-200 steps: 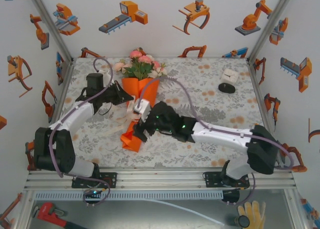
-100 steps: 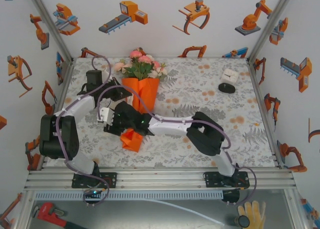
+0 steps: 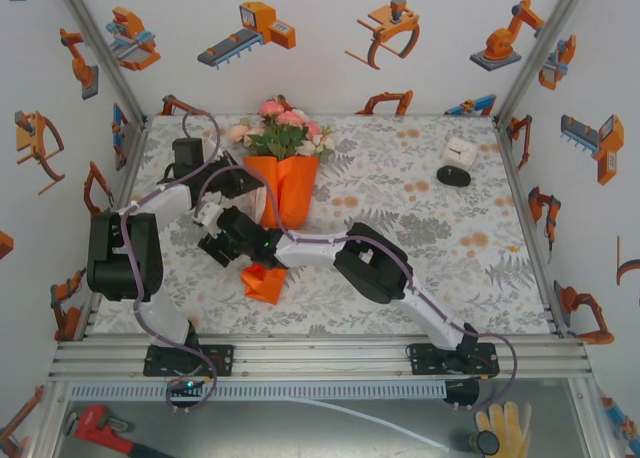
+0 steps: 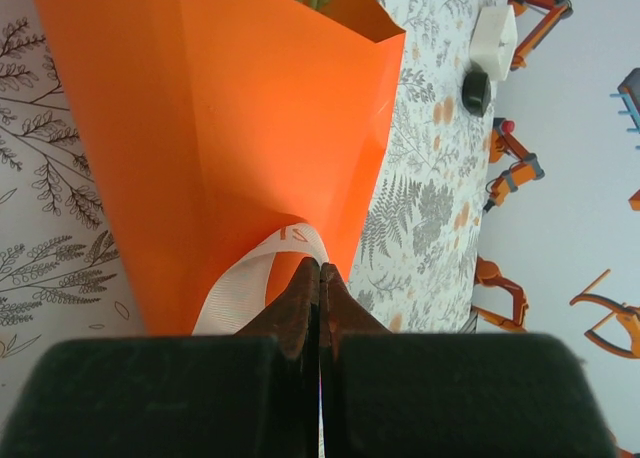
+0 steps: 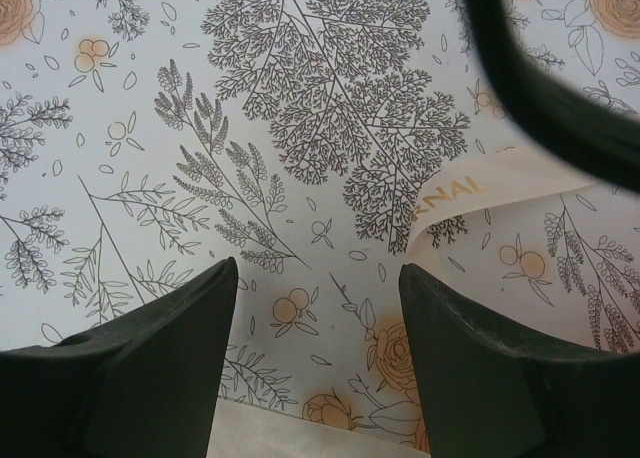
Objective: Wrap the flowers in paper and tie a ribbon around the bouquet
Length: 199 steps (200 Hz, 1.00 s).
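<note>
Our left gripper (image 4: 319,268) pinches the narrow sheer cream-white ribbon (image 4: 262,281), and our right gripper (image 5: 318,278) stands wide.

The left gripper's black jaws are pressed together on the ribbon, which loops out against the bright orange matte paper (image 4: 250,118) rolled into a cone. From above, we see the bouquet (image 3: 283,183) lying on the grey-and-orange floral cloth (image 3: 430,238) at the far left-centre of the table. Its pink and cream flowers (image 3: 280,126) with green leaves are at the far, wide end, and its narrow end points toward us. The right gripper hangs low over the cloth just left of the cone's lower part. Nothing is between its fingers, and a printed strip of ribbon lies just beyond one of them.
</note>
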Available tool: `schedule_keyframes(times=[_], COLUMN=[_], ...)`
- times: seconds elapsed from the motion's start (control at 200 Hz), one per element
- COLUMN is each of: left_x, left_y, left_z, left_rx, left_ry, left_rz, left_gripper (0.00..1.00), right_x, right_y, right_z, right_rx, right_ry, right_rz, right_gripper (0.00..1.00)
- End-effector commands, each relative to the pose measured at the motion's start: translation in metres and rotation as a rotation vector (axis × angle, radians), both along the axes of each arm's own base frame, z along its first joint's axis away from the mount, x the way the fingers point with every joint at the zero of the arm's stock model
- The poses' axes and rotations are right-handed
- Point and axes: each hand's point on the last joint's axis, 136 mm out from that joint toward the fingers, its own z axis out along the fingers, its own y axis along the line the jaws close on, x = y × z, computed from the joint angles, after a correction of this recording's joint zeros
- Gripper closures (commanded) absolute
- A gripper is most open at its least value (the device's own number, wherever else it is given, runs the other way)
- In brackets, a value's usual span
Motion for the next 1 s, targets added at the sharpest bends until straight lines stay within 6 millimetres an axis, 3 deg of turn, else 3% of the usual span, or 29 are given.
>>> schedule_keyframes(times=[0.0, 0.175, 0.33, 0.466, 0.581, 0.731, 0.911, 0.991], left_x=[0.0, 0.0, 0.001, 0.001, 0.001, 0.0, 0.0, -0.001], left_y=[-0.007, -0.005, -0.005, -0.004, -0.004, -0.004, -0.004, -0.003], left_z=[0.027, 0.03, 0.03, 0.033, 0.034, 0.033, 0.038, 0.041], left_rx=[-0.013, -0.007, -0.012, -0.013, -0.014, -0.011, -0.015, -0.014], left_ry=[-0.072, -0.081, -0.084, -0.092, -0.093, -0.093, -0.103, -0.11], left_rz=[-0.034, -0.031, -0.031, -0.028, -0.028, -0.029, -0.027, -0.028], left_gripper=[1.0, 1.0, 1.0, 1.0, 1.0, 1.0, 1.0, 1.0], right_x=[0.013, 0.016, 0.019, 0.043, 0.058, 0.057, 0.069, 0.07], right_y=[0.0, -0.002, 0.003, -0.005, -0.007, -0.002, -0.007, -0.006], right_z=[0.027, 0.039, 0.043, 0.034, 0.024, 0.024, 0.001, 0.001], right_rx=[0.064, 0.068, 0.037, 0.039, 0.062, 0.09, 0.049, 0.06], right_ry=[0.033, -0.011, -0.035, -0.075, -0.016, 0.001, 0.036, 0.034], right_rz=[-0.068, -0.064, -0.052, -0.164, -0.192, -0.171, -0.239, -0.243], right_gripper=[0.39, 0.41, 0.32, 0.27, 0.34, 0.38, 0.44, 0.52])
